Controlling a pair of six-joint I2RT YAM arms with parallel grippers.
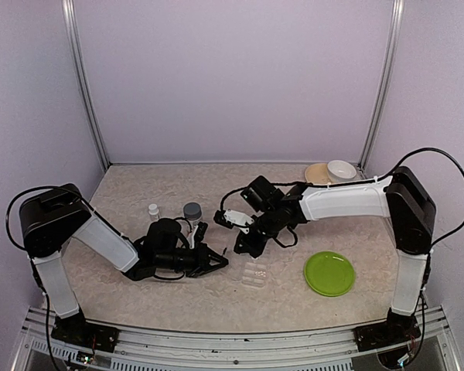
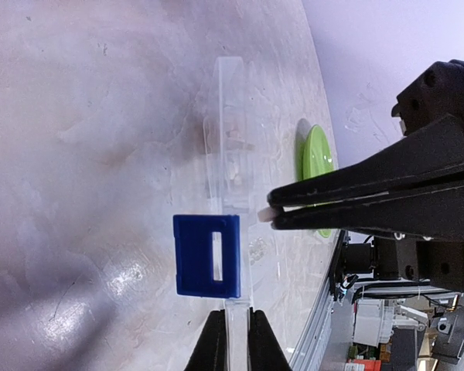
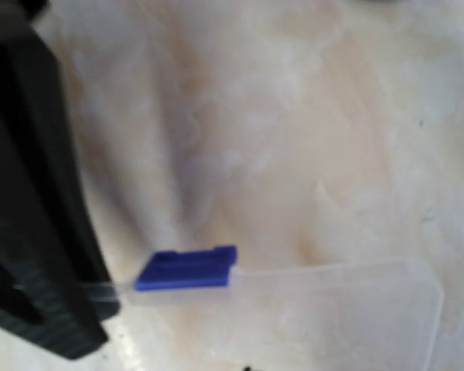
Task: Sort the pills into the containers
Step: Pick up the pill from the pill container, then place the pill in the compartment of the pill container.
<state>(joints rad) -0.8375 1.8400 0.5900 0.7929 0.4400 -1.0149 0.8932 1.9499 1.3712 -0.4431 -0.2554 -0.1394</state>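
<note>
The containers are one flat clear pill organiser lying between the arms. Its wall runs up the left wrist view, with a blue latch near the bottom. My left gripper is shut on the organiser's thin clear edge just below that latch. My right gripper comes in from the right, shut on a small white pill at its tips, just above the organiser. The blurred right wrist view shows the latch, the organiser and my left gripper's fingers.
A bottle with a grey cap and a small white bottle stand behind the left gripper. A green plate lies at the right front. A white bowl and a tan plate sit at the back right corner.
</note>
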